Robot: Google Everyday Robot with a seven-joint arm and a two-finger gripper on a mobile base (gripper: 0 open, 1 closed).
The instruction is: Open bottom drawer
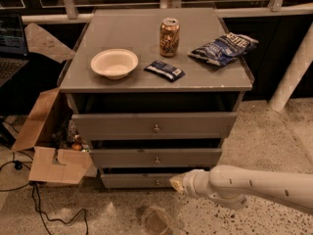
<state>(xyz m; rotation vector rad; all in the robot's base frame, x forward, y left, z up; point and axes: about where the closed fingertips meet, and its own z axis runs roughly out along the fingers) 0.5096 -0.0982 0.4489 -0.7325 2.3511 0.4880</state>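
while my arm (pixel 259 187) comes in low from the right, just above the floor (pixel 274 131), my claw (pixel 177 182) sits at the front of the bottom drawer (pixel 129 181), just right of its knob (pixel 157 182). can't tell if the claw is wide or narrow, or whether it touches the panel. that drawer is the lowest and narrowest front, under the mid drawer (pixel 122 158) and top drawer (pixel 107 126), w/ dark gaps btwn them. left edge is tight: cardboard box (pixel 51 165) flaps lie against the cabinet's lower left corner, cable (pixel 36 204) on the floor beyond. right side has more room, white post (pixel 293 72) well apart. on the counter (pixel 127 33): bowl (pixel 114 62) and dark packet (pixel 165 70) near the front edge, can (pixel 169 37) further back, chip bag (pixel 223 47) near the right edge.
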